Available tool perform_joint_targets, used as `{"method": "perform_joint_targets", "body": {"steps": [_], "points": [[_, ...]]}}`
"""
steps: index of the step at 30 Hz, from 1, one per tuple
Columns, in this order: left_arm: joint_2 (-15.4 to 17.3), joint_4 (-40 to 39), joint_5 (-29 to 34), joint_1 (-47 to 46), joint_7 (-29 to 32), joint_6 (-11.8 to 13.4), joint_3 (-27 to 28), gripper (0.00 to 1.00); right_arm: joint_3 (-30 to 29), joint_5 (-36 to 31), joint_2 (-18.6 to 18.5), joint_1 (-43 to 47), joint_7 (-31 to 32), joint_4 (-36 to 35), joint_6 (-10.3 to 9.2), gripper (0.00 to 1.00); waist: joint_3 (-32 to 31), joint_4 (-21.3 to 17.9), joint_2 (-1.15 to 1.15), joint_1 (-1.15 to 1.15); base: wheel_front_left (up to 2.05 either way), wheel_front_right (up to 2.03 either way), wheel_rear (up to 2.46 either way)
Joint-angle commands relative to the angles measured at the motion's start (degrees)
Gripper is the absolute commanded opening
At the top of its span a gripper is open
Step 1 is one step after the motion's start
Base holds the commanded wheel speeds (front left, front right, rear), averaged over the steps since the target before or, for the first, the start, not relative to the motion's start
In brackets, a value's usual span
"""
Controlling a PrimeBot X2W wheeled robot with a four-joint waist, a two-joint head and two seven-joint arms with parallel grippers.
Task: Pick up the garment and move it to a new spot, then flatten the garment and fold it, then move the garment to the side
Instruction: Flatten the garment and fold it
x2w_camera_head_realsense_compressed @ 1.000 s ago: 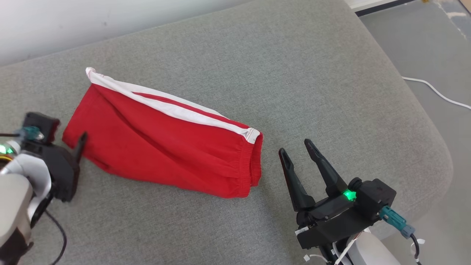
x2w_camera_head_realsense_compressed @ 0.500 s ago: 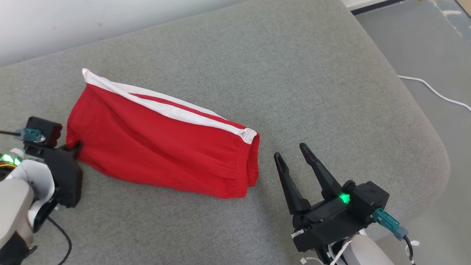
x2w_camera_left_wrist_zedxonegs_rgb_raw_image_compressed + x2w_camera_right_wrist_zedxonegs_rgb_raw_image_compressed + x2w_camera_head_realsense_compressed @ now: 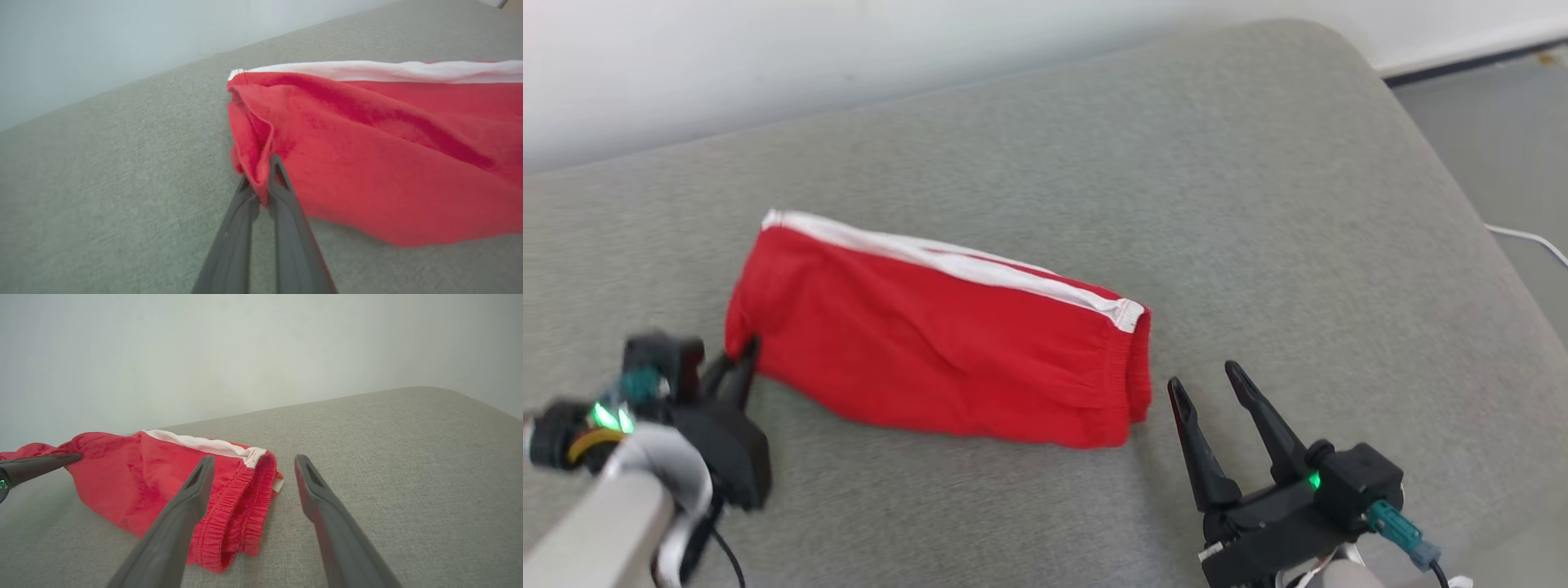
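Red shorts (image 3: 939, 359) with a white side stripe lie folded on the grey cushion (image 3: 1176, 204), waistband toward the right. My left gripper (image 3: 742, 359) is shut on the shorts' left hem corner; in the left wrist view the red cloth (image 3: 367, 163) is pinched between the fingertips of that gripper (image 3: 261, 171). My right gripper (image 3: 1205, 380) stands open just right of the elastic waistband (image 3: 1131, 384), not touching it. The right wrist view shows the waistband (image 3: 237, 506) by my right gripper (image 3: 253, 463), nearer its left finger.
The cushion's rounded right edge (image 3: 1486, 245) drops to a grey floor where a white cable (image 3: 1531, 241) lies. A pale wall (image 3: 849, 49) runs behind the cushion. Bare cushion extends in front of and beyond the shorts.
The camera has shifted, moving the whole picture. My left gripper has closed on the shorts' left hem corner, and that end has bunched slightly. The right gripper stays open beside the waistband.
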Motion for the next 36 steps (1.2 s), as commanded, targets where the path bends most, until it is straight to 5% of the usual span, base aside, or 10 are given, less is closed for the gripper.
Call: {"method": "perform_joint_targets", "body": {"steps": [1,9,14,15,16,26,36], "points": [[0.1,-2.2,-1.0,3.5,-1.4,1.9,0.5,0.0,-0.4,-0.8,0.4,1.4,0.0,-0.2,-0.13,1.0,-2.1,2.7,0.0,0.0,0.0,0.0,0.0],[-0.5,-13.1,-4.2,16.6,-5.3,9.9,2.3,0.0,-1.8,-1.2,-0.4,4.0,0.0,-0.2,-0.13,1.0,-4.1,5.3,0.0,0.0,0.0,0.0,0.0],[-1.8,-16.4,-5.3,21.1,-7.9,12.4,3.1,0.0,-2.3,-1.3,-0.8,4.6,-0.1,0.0,-0.13,1.0,-4.5,6.1,0.0,0.0,0.0,0.0,0.0],[-1.8,-16.4,-4.4,21.6,-9.1,13.1,3.1,0.26,-2.6,-1.3,-0.8,4.8,-0.1,0.1,-0.13,1.0,-4.6,6.3,0.0,0.0,0.0,0.0,0.0],[-2.0,-16.2,-3.5,22.1,-10.1,13.8,3.0,1.0,-2.7,-1.4,-0.7,4.9,-0.1,0.2,-0.13,1.0,-4.7,6.5,0.0,0.0,0.0,0.0,0.0],[-6.9,-20.7,5.0,25.4,-14.7,16.6,14.6,1.0,-3.6,-0.9,-1.9,5.1,-0.1,-0.1,-0.14,1.0,-6.8,8.3,0.0,0.0,0.0,0.0,0.0],[-10.9,-27.1,17.9,32.6,-14.7,13.2,28.6,1.0,-6.4,-1.5,-1.2,6.7,-0.1,-0.9,-0.13,1.0,-8.9,11.0,0.0,0.0,0.0,0.0,0.0]]}}
